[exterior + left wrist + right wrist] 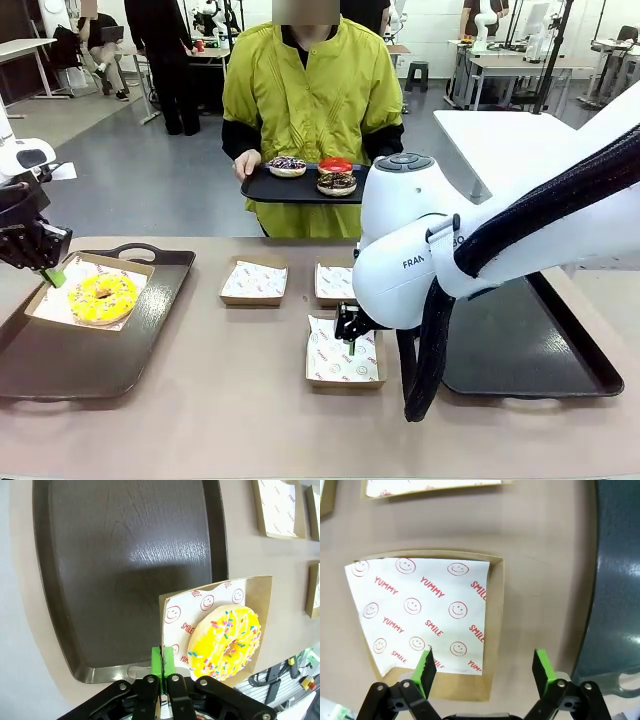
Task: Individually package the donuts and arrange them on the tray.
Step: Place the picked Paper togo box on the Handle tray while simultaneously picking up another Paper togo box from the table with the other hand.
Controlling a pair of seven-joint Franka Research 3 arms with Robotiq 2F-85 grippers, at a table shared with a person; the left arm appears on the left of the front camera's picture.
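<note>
At lower centre, spread wide and empty above a brown cardboard box lined with white smiley paper [343,362]: right tool [351,344]. At left edge, clamped on the rim of a second lined box [266,595] carrying the yellow-iced sprinkled ring donut [103,297], held above a dark rectangular tray [60,360]: left tool [50,272]. Upper centre, three more donuts [336,182] on a person's black tray [270,188].

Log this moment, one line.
left pincer: shut on yellow-donut box, at left tray | right pincer: open above empty lined box | person: holds serving tray with donuts

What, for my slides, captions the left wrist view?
Left gripper pinches the yellow donut's box over the dark tray.
</note>
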